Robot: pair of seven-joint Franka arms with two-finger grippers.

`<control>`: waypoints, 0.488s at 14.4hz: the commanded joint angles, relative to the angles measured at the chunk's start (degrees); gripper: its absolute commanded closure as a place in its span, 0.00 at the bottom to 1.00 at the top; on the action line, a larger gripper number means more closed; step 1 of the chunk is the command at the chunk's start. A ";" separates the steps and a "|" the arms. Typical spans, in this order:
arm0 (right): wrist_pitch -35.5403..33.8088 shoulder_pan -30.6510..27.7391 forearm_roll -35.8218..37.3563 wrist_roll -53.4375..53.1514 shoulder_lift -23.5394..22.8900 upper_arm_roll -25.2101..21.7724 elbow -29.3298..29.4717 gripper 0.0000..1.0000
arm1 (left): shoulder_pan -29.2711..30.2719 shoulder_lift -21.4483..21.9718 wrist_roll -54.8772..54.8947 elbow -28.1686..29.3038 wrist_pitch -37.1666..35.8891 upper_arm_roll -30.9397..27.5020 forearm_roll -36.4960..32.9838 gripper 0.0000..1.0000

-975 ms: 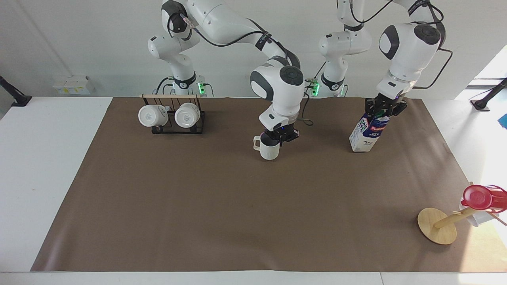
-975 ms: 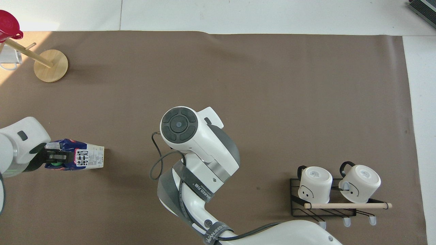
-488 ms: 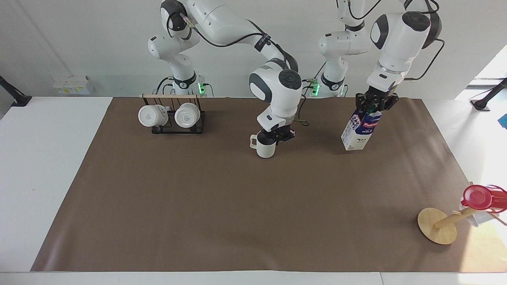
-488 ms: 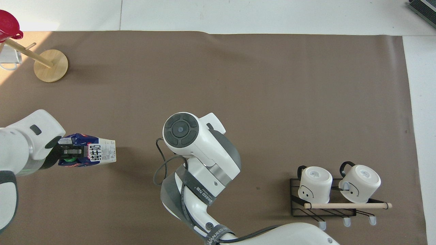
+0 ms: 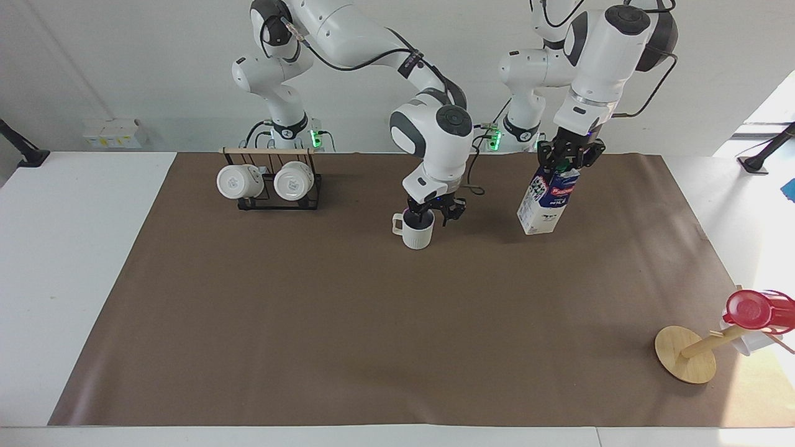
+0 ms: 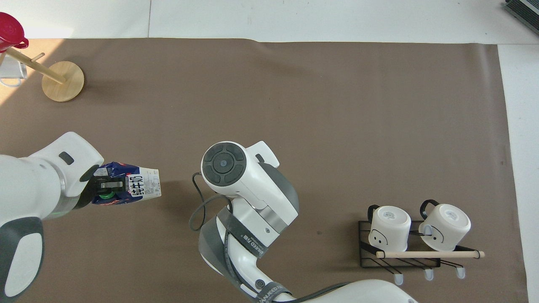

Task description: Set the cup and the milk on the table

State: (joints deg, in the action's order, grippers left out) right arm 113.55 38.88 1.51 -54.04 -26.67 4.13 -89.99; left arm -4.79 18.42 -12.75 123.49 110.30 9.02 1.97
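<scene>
The right hand point(image 5: 427, 215) is sitting spread open just above the cup point(image 5: 416, 232) standing on the desk point(image 5: 74, 248), while the left hand point(image 5: 567, 162) is gripping the milk point(image 5: 541, 210), upright above the desk, so lowering it before letting go seems wise.

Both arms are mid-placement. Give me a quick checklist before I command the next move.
1. Cup upright on the table: ok.
2. Right gripper open at the cup's rim: ok.
3. Left gripper shut on the milk top: ok.
4. Milk upright: ok.
5. Milk base resting on the table: not ok, in the air.
6. Milk apart from the cup: ok.
</scene>
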 commanded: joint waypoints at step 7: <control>-0.26 -8.80 0.42 0.34 13.11 0.18 -4.48 0.00 | -7.25 -4.44 -9.83 -7.03 -2.63 -0.67 -0.03 0.53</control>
State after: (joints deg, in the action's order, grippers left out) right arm 113.21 33.73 1.59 -54.04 -19.02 3.69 -90.28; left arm -10.06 15.42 -20.31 119.13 109.62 9.10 1.99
